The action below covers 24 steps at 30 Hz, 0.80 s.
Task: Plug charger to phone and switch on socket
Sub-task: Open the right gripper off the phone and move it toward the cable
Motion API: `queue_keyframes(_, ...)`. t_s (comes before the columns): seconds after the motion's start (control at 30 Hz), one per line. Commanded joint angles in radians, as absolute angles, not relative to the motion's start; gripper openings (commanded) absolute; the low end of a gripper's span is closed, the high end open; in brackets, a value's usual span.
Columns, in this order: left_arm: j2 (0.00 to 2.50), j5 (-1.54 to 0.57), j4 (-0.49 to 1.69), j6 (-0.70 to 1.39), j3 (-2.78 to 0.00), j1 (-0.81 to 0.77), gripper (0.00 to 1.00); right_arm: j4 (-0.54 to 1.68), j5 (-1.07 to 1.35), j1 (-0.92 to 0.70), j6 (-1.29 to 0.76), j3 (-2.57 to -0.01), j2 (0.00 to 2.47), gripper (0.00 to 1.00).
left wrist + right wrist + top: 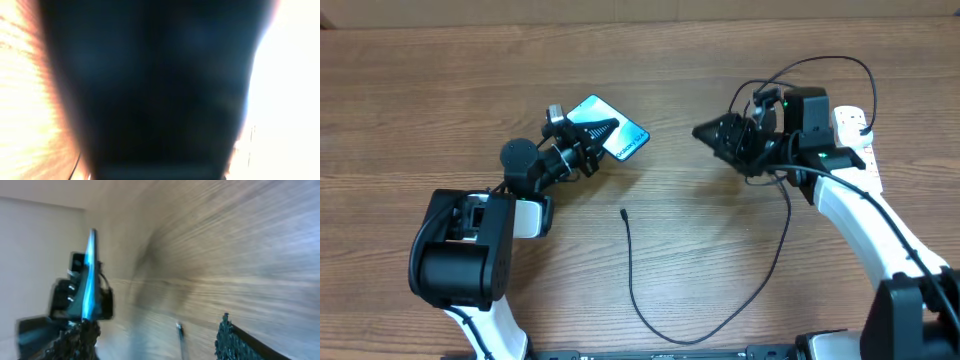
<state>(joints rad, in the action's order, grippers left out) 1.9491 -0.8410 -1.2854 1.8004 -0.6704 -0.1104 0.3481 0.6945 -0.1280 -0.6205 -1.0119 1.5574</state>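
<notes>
My left gripper (588, 135) is shut on the phone (616, 130), gripping its lower left end. The light blue screen faces up and is tilted. In the right wrist view the phone (91, 270) shows edge-on, held off the table. The left wrist view is dark and blurred, filled by the phone (150, 90). The charger cable's tip (623, 212) lies on the table; the cable (670, 338) loops forward and right toward the right arm. My right gripper (704, 131) is open and empty, pointing left toward the phone, with the tip (179, 328) lying below, clear of its fingers (155, 322). The socket (855, 128) lies behind the right arm.
The wooden table (440, 90) carries only these things. The charger cable arcs behind the right arm's wrist to the socket. The left arm's base (558, 353) stands at the front left.
</notes>
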Motion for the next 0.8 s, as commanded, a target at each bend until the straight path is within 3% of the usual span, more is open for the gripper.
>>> queue_keyframes(0.0,1.937,-0.976,-1.286,1.834,-0.7,-0.104,0.04,0.474,0.594,-0.133,-0.433,-1.021,1.518,0.79)
queue_keyframes(0.2,1.937,-1.102,-1.23,1.977,-0.826,-0.105,0.04,0.677,0.459,-0.133,-0.383,-1.021,1.518,0.82)
queue_keyframes(0.33,1.938,-1.193,-1.006,1.966,-0.978,-0.105,0.05,0.752,0.415,-0.133,-0.379,-1.021,1.518,0.89)
queue_keyframes(0.4,1.938,-1.206,-0.924,1.967,-1.048,-0.105,0.04,0.781,0.41,-0.133,-0.361,-1.02,1.518,1.0)
queue_keyframes(0.77,1.938,-1.215,-0.818,2.07,-1.186,-0.105,0.04,0.873,0.33,-0.133,-0.362,-1.02,1.518,1.0)
